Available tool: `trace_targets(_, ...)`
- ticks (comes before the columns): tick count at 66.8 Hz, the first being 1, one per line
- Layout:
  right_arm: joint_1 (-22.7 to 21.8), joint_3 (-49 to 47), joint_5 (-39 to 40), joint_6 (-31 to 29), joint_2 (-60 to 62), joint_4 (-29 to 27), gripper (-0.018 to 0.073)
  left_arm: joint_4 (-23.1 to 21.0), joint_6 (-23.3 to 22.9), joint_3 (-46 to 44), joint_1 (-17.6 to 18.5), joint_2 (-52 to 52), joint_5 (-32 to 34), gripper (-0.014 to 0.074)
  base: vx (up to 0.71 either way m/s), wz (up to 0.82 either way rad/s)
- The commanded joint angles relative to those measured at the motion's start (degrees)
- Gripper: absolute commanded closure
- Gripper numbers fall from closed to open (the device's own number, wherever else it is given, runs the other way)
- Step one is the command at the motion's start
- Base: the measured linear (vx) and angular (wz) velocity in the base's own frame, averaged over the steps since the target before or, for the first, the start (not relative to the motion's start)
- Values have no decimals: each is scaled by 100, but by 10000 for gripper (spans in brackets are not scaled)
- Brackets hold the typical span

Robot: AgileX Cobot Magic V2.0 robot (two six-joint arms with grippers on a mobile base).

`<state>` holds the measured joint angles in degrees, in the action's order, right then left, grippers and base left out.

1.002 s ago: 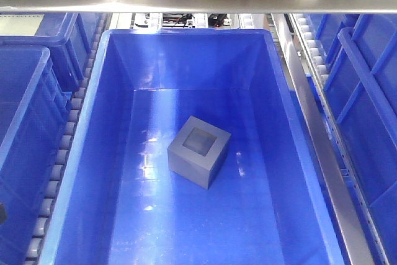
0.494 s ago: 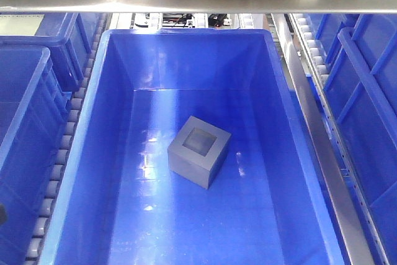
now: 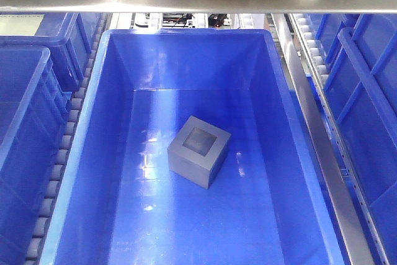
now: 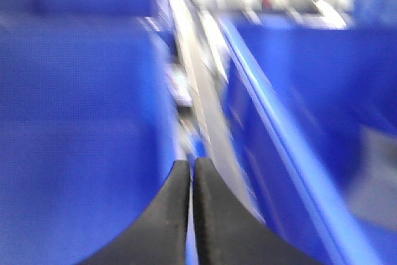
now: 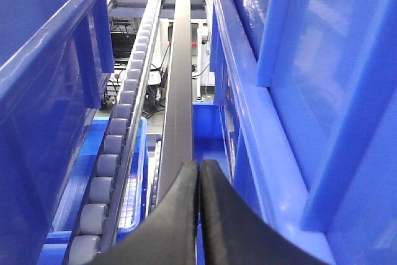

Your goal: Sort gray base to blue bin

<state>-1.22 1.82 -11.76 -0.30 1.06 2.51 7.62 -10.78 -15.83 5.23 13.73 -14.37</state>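
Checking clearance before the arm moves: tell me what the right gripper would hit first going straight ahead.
The right gripper, shut, points along the dark rail beside the roller track. It would probably meet that rail first; depth is unclear.

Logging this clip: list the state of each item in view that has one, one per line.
gray base: lying on the bin floor, recessed window up, nothing holding it.
blue bin: open-topped, holding only the gray base.
left gripper: shut, empty; view blurred.
right gripper: shut, empty, over the roller track.
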Motion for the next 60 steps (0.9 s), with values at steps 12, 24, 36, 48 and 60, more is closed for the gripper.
trace_targets(12,-37,29,466,-39,41,49,564,-32,110,1272,-423,-952,1964,605,0,0)
trace_targets(24,-37,29,466,-39,41,49,564,-169,147,1673,-458,-1535,1574,605,0,0)
trace_targets(36,-37,29,463,-39,41,49,564,-186,154,1678,-454,-1541,1272,605,0,0)
trace_targets(48,-37,29,464,-39,41,49,564,-186,154,1678,-454,-1541,1244,605,0,0)
trace_targets(60,-37,29,464,-39,41,49,564,-186,149,1678,-454,-1541,1237,605,0,0)
